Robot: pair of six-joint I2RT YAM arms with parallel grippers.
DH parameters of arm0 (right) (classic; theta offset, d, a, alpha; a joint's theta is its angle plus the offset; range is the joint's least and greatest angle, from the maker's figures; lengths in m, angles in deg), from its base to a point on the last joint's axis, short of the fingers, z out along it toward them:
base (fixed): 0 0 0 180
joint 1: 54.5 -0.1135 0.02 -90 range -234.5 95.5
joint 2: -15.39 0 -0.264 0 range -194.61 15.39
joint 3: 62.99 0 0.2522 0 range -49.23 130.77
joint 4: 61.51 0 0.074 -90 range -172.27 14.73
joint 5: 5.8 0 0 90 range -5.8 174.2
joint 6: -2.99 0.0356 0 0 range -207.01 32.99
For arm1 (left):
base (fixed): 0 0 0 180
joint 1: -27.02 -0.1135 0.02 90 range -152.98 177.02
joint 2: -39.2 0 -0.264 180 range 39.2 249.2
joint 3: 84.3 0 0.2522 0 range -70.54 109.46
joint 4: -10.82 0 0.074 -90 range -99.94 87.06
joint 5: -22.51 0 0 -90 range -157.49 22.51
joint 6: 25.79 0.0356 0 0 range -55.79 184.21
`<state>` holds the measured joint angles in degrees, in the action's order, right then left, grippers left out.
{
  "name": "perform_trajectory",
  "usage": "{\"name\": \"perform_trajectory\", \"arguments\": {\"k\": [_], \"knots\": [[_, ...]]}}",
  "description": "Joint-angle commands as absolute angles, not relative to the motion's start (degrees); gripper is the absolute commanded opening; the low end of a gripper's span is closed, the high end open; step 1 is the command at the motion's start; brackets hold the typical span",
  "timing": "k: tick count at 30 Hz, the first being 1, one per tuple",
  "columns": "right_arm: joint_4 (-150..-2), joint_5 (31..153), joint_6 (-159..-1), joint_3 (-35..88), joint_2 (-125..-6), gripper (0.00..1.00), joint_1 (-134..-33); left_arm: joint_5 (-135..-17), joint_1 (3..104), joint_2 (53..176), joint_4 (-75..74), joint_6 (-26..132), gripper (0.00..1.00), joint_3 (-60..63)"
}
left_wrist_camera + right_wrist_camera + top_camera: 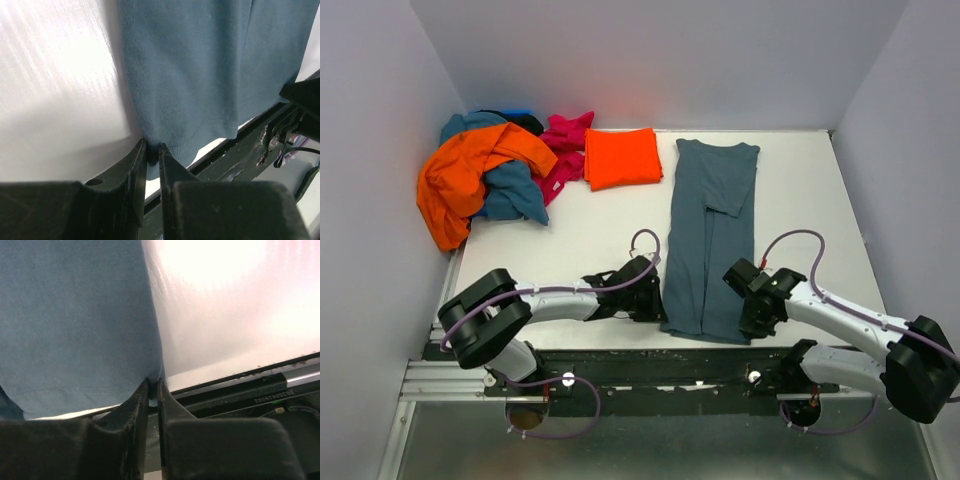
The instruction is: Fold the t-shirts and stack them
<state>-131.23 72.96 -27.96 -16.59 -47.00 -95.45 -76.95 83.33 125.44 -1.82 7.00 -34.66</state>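
From above, the slate blue-grey t-shirt (pixel 710 240) lies as a long narrow strip on the bench (pixel 590 230), with the left fingers (pixel 655 300) and right fingers (pixel 752 310) at its near hem corners. A folded orange-red t-shirt (pixel 622 158) and a loose heap of t-shirts (pixel 485 180) sit far left. In the left wrist view, the left fingers are clenched on the hem's corner. In the right wrist view, the right fingers pinch the other corner.

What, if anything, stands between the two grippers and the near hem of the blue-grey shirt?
Nothing visible. The left gripper pinches the left hem corner of the blue-grey shirt, and the right gripper pinches the right corner.
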Motion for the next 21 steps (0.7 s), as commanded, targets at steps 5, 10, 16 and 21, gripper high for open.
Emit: {"name": "perform_trajectory", "arguments": {"k": [5, 10, 16, 21], "knots": [[-130.5, 73.7, -27.1, -15.5, -45.6, 0.01, -95.7, -77.1, 83.3, 121.2, -4.8, 7.3, 0.37, -35.6], [-132.5, 72.6, -27.3, -13.8, -42.7, 0.01, -95.8, -77.5, 83.3, 120.9, -4.3, 6.5, 0.38, -36.3], [-132.1, 72.9, -27.5, -14.1, -41.9, 0.01, -95.8, -78.8, 83.4, 122.3, -3.3, 5.2, 0.29, -37.6], [-131.3, 73.5, -27.7, -14.6, -41.0, 0.01, -95.8, -79.8, 84.1, 121.7, 0.6, 2.9, 0.29, -39.9]]}}
